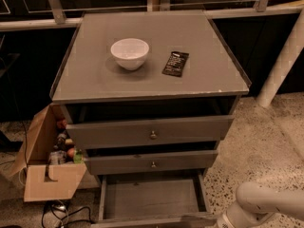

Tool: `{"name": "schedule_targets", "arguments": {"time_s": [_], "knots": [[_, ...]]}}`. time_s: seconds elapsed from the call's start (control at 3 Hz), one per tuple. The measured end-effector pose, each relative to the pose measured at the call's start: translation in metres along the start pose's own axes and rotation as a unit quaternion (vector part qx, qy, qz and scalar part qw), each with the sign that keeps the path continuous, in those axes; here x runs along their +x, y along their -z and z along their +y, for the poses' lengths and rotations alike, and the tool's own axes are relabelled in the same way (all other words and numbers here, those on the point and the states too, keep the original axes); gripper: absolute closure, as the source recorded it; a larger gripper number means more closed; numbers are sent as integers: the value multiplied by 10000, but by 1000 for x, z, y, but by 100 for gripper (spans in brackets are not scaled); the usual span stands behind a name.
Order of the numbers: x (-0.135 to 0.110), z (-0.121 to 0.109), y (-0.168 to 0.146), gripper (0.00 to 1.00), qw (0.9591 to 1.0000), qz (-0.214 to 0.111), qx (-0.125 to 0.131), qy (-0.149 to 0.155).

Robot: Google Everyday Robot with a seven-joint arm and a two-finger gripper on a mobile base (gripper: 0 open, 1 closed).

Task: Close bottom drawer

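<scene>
The bottom drawer (149, 196) of the grey cabinet (142, 80) is pulled out, and its plain grey inside is bare. Its front panel lies along the picture's bottom edge and its knob is out of view. The middle drawer (152, 163) and the top drawer (152, 132) each stick out a little. My white arm (268, 204) comes in from the bottom right. My gripper (216, 223) is at the bottom edge of the picture, by the open drawer's front right corner, mostly cut off.
A white bowl (129, 52) and a dark snack packet (175, 63) lie on the cabinet top. An open cardboard box (47, 175) with bottles and cans stands at the cabinet's left, with cables (61, 210) on the floor. A white post (282, 56) stands at the right.
</scene>
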State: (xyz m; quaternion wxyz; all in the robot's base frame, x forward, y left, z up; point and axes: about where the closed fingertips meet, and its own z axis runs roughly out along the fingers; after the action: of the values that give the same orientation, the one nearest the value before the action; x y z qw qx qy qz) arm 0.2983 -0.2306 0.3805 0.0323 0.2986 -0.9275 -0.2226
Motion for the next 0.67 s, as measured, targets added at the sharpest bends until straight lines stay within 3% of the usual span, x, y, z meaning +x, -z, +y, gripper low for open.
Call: {"name": "schedule_targets", "arguments": {"time_s": [0.33,0.67], "knots": [[0,0,0,100,10000,-1,-1,-1],[1,-14,-19,100,9990,-302,-253,-192]]}}
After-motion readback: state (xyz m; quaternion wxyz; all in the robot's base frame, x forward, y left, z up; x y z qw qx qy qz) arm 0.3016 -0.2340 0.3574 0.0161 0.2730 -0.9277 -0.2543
